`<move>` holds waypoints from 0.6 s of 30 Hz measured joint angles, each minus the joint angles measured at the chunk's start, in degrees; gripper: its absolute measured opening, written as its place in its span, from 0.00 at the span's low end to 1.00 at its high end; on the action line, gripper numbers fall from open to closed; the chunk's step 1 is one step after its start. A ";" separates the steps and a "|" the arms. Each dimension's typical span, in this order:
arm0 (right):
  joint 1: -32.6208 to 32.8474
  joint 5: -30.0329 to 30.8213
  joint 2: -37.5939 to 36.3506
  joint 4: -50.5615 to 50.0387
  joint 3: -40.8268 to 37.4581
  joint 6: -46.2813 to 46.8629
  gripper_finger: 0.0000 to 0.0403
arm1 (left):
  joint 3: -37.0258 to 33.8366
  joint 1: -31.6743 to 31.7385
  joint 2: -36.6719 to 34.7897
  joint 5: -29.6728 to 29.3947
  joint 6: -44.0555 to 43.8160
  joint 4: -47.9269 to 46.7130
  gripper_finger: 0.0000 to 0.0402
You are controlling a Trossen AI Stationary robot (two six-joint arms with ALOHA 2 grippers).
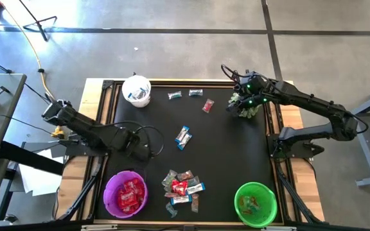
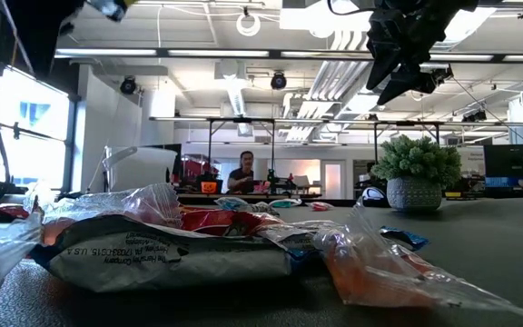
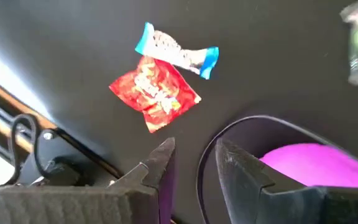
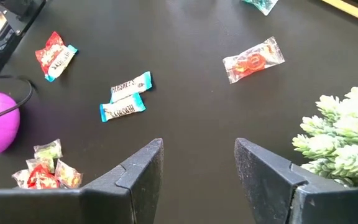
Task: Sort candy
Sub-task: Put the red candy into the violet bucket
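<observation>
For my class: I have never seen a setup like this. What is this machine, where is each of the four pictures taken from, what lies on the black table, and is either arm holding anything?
It is a robot with two dark jointed arms at a table, there to sort candy. One picture looks straight down, one looks level across the tabletop, and two come from cameras on the arms' wrists.

On the table lie many small wrapped sweets: a pile of candy near the front edge, a pair of blue-and-white bars in the middle, and a few more at the back. There is a purple bowl with red packets, a green bowl, a white cup and a small spiky plant.

The left gripper sits by the purple bowl, open. The right gripper is above the plant, also open. Neither holds anything.
</observation>
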 joint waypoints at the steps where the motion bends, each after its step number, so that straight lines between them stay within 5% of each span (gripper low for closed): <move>1: 0.02 0.02 0.00 0.00 0.00 -0.24 0.48 | -1.39 0.76 0.11 0.82 0.71 1.02 0.25; 12: 0.00 2.03 0.00 -0.02 0.00 0.33 0.48 | -15.15 9.65 0.09 14.41 12.81 15.50 0.28; 18: 0.00 2.05 0.00 0.00 0.00 1.27 0.48 | -18.90 14.28 0.04 12.45 16.80 17.94 0.33</move>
